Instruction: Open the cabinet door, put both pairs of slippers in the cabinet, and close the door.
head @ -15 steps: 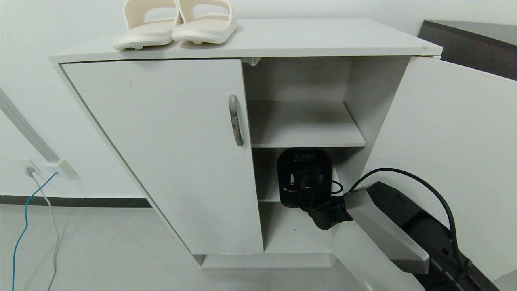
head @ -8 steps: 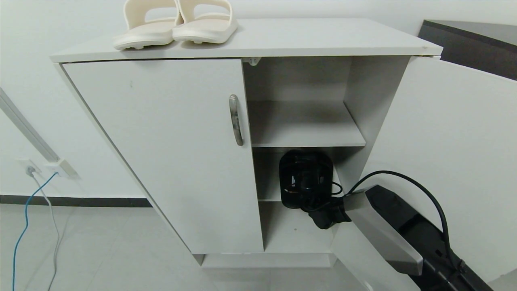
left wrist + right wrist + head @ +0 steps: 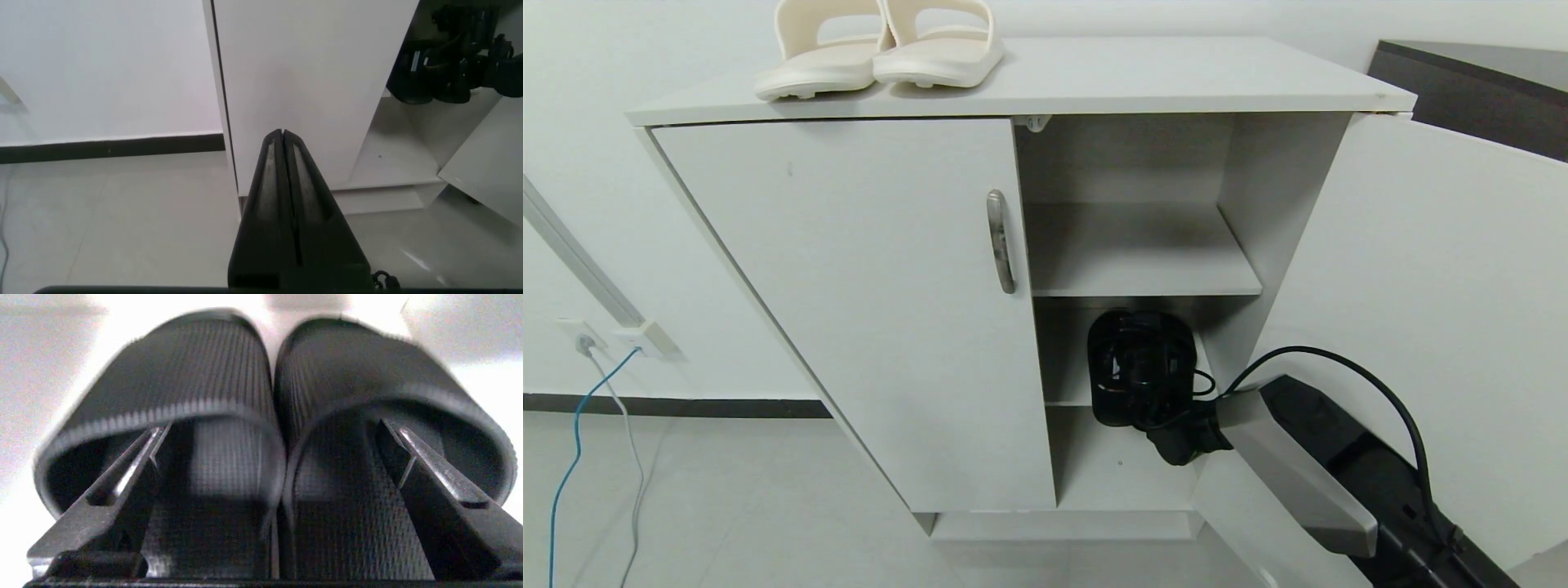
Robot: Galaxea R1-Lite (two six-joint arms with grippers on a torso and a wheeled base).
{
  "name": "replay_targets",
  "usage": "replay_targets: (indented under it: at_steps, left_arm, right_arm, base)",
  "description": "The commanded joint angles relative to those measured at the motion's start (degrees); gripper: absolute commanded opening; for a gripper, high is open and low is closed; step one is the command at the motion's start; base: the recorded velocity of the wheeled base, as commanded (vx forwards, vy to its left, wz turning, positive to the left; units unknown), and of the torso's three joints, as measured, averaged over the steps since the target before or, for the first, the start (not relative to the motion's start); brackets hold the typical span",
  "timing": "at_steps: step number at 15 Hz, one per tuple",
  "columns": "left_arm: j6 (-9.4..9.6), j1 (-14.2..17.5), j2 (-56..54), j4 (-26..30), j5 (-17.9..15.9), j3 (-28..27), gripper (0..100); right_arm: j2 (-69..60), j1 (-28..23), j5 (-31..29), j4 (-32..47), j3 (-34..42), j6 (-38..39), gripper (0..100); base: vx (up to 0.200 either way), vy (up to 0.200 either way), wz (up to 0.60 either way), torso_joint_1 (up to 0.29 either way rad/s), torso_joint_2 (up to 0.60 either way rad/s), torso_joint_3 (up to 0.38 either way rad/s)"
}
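A white cabinet [image 3: 1094,77] stands with its right door [image 3: 1437,310] swung open and its left door [image 3: 849,310] closed. On the cabinet top lies a beige pair of slippers [image 3: 882,49]. A black pair of slippers [image 3: 1141,363] rests at the mouth of the middle compartment, under the upper shelf [image 3: 1135,253]. My right gripper [image 3: 274,429] is open at this pair [image 3: 270,416], one finger [image 3: 114,498] under each strap. My left gripper [image 3: 282,135] is shut and empty, low above the floor before the closed door. The black pair [image 3: 445,69] also shows in the left wrist view.
The closed door carries a metal handle [image 3: 1001,241]. The bottom compartment [image 3: 1111,474] lies below the black pair. A wall socket with cables [image 3: 580,343] sits at the left. A dark piece of furniture [image 3: 1478,90] stands behind the open door. Tiled floor [image 3: 727,506] spreads out left of the cabinet.
The right gripper has opened and, with the black slippers, shifted slightly down and to the right at the compartment's mouth. Nothing else has moved.
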Motion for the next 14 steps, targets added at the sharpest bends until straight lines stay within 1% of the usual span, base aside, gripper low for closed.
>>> replay_targets:
  at_steps: [1,2,3,4,5,7,9,12,13,14]
  left_arm:
    - [0.02,0.02,0.0,0.0,-0.01,0.01,0]
    - [0.02,0.02,0.0,0.0,-0.01,0.01,0]
    - [0.02,0.02,0.09,0.0,-0.01,0.01,0]
    - [0.02,0.02,0.0,0.0,-0.01,0.01,0]
    - [0.02,0.02,0.0,0.0,-0.01,0.01,0]
    - [0.02,0.02,0.09,0.0,-0.01,0.01,0]
    - [-0.07,0.02,0.09,0.0,-0.01,0.01,0]
    - [0.02,0.02,0.09,0.0,-0.01,0.01,0]
    - [0.02,0.02,0.0,0.0,-0.01,0.01,0]
    - [-0.07,0.02,0.09,0.0,-0.01,0.01,0]
  right_arm:
    - [-1.48,0.23,-0.13,-0.58,2.26,-0.03,100]
    - [-3.42,0.94,-0.22,-2.69,7.01,-0.2,100]
    - [-5.17,1.46,-0.22,-4.71,10.61,-0.29,100]
    - [-6.05,1.64,-0.22,-5.59,12.54,-0.29,100]
    - [-8.78,2.17,-0.4,-7.17,17.29,-0.2,100]
    - [-12.73,2.87,-0.66,-10.34,23.97,-0.2,100]
    - [-16.78,4.19,-2.07,-12.36,32.23,-0.03,100]
    - [-23.28,6.21,-2.68,-18.95,44.71,-0.11,100]
    - [-23.98,6.38,-2.86,-19.3,45.68,-0.11,100]
    - [-27.94,7.7,-3.47,-21.32,52.53,-0.11,100]
  base:
    - [0.0,0.0,0.0,0.0,0.0,0.0]
    - [0.0,0.0,0.0,0.0,0.0,0.0]
    - [0.0,0.0,0.0,0.0,0.0,0.0]
    - [0.0,0.0,0.0,0.0,0.0,0.0]
    - [0.0,0.0,0.0,0.0,0.0,0.0]
    - [0.0,0.0,0.0,0.0,0.0,0.0]
    - [0.0,0.0,0.0,0.0,0.0,0.0]
    - [0.0,0.0,0.0,0.0,0.0,0.0]
    - [0.0,0.0,0.0,0.0,0.0,0.0]
    - [0.0,0.0,0.0,0.0,0.0,0.0]
